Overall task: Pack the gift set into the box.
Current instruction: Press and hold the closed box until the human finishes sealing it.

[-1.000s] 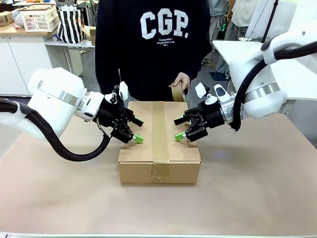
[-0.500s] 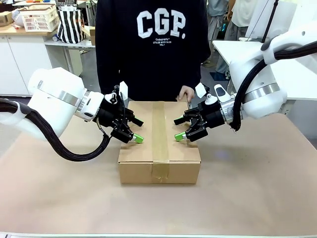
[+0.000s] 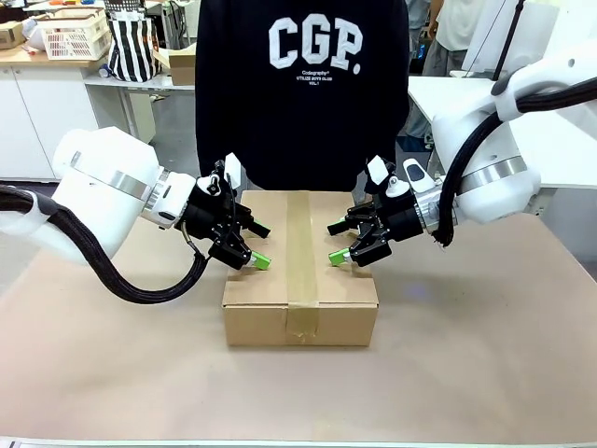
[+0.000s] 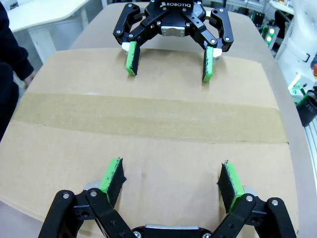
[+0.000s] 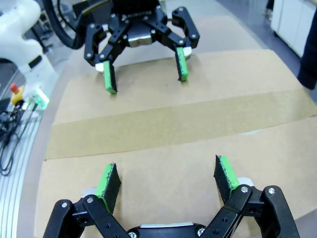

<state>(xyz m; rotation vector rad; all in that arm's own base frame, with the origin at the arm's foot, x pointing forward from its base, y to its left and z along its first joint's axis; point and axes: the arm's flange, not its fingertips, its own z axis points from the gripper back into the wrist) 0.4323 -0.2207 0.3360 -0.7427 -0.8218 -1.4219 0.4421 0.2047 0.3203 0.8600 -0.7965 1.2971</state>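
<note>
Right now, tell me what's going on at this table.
The box sits closed, with a tape strip along its top seam. The left gripper and right gripper are both open, one on each flap, either side of the tape. A person stands at the far side, touching nothing.

Two glossy white arms, each with a brushed metal ring at the wrist; a bundle of black corrugated cable loops under the left one, and a black hose runs along the right. The left gripper and right gripper are black linkages with visible screws and bright green pads; white "ROBOTIQ" lettering marks the right one's body. The person at 12 o'clock wears a dark sweatshirt printed "CGP." in white.
</note>
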